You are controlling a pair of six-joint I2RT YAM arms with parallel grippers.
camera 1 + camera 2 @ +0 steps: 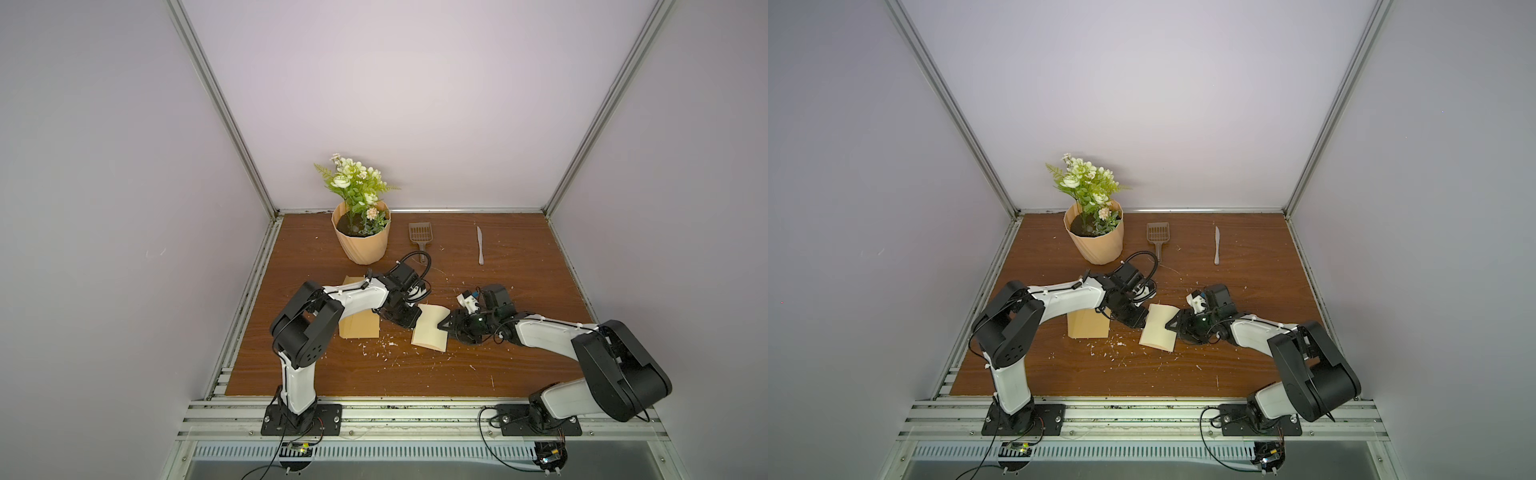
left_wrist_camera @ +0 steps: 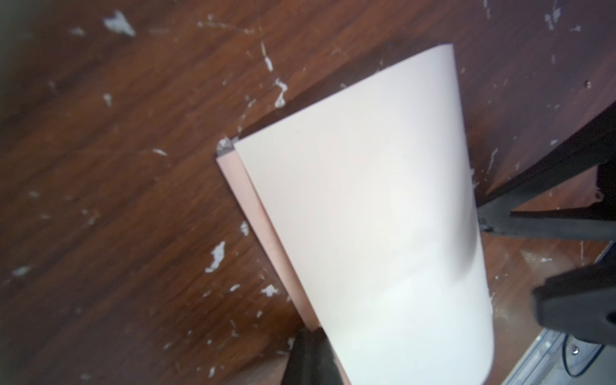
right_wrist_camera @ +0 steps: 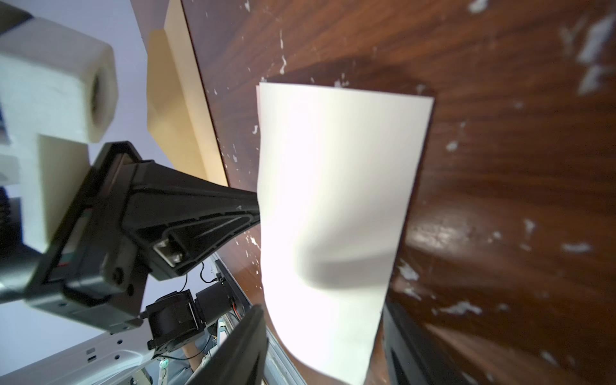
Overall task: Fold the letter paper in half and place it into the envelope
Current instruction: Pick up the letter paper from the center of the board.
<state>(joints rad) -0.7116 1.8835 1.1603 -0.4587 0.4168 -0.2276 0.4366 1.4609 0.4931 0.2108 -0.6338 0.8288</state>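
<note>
Pinching one long edge of the thin, pale cream rectangular letter paper [image 1: 429, 332], your left end effector [image 1: 414, 323] is closed tight, with only the sheet between its tips. Opposite it, your right end effector [image 1: 444, 325] stands partly open. Its fingers [image 2: 546, 222] are apart and straddle the other long edge without clamping it.

Between the two, the letter paper lies doubled over near the middle of the brown wood-grain surface [image 1: 498, 365]. I judge the fold as begun but not finished. The upper layer bows up instead of lying flat, and in the left wrist view a narrow strip of the lower layer [image 2: 256, 213] peeks out beside it, so the edges are not matched. No sharp crease shows, and you cannot tell from these views which edge carries the bend.

The doubled sheet's long axis runs roughly from the near side of the surface toward the back wall, with its far end tipped slightly to your right.

Farther out on your left, the mustard-yellow rectangular paper envelope [image 1: 359, 328] rests flat, partly under the left arm, near the sheet but apart from it. Its long axis also runs front to back. Nothing is inside it as far as you can see, so flattening the fold and the whole insertion remain.
</note>
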